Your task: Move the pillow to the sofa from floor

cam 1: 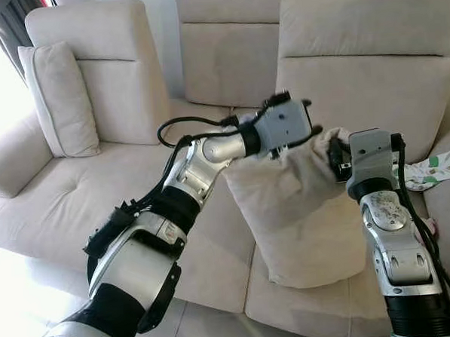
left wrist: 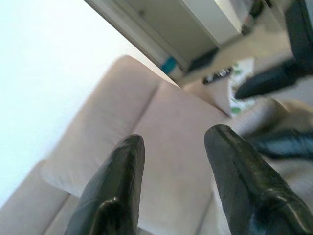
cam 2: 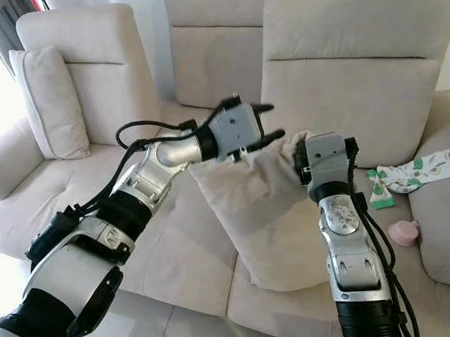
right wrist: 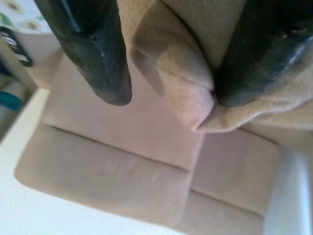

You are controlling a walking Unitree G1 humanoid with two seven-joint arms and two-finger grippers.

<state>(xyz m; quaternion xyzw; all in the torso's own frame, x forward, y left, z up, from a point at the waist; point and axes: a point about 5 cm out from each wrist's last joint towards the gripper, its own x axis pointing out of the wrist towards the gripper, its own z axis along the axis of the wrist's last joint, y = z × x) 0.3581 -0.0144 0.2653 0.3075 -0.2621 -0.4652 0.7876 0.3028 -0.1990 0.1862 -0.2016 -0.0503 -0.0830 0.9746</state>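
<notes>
Over sofa [cam 1: 76,199]: right gripper [right wrist: 166,93] jaws pinch pillow [cam 1: 303,210] corner; left gripper [left wrist: 173,147] jaws released, beside pillow.

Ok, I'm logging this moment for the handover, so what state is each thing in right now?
Pillow: upright on the sofa seat, bottom edge resting, top corner pinched.
Right gripper: fingers around the pillow's top corner.
Left gripper: open, above the pillow's top edge, holding nothing.
Second pillow: upright, leaning in the far left sofa corner.
Patterned cloth: lying crumpled on the right seat.
Sofa: left seat bare.
</notes>
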